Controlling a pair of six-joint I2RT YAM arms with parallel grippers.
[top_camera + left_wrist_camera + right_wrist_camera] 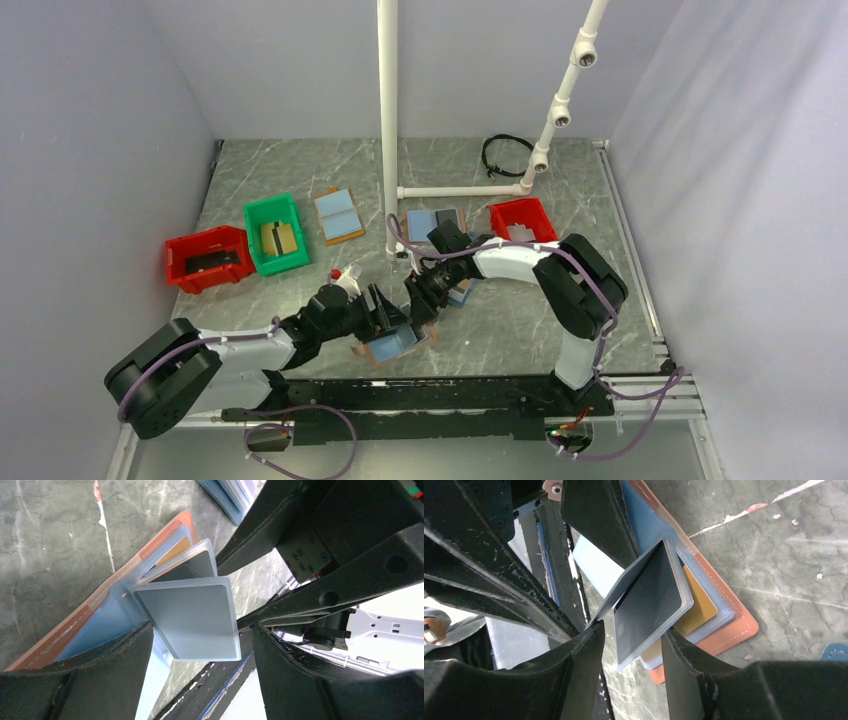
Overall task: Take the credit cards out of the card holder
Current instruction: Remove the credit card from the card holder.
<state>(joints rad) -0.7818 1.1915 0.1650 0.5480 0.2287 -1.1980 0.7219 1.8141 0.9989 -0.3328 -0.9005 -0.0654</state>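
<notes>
The card holder [398,345] lies open near the table's front edge, tan-brown rim, light blue inside. In the left wrist view its clear sleeves [192,617] stand fanned up from the holder [75,625]. My left gripper [202,630] is open, its fingers either side of the front sleeve. In the right wrist view a dark grey credit card [649,607] sits in a raised sleeve above a gold card [698,611] and the tan rim [734,627]. My right gripper [633,630] is open, straddling that sleeve's lower end. Both grippers meet over the holder in the top view, left [385,318] and right [420,300].
A red bin [208,258] and a green bin [275,233] holding cards stand at the left. A tan holder with blue halves [338,215], another holder [435,222] and a red bin [523,220] lie behind. A white pipe frame [388,130] stands mid-table. A navy-rimmed holder [462,292] lies under the right arm.
</notes>
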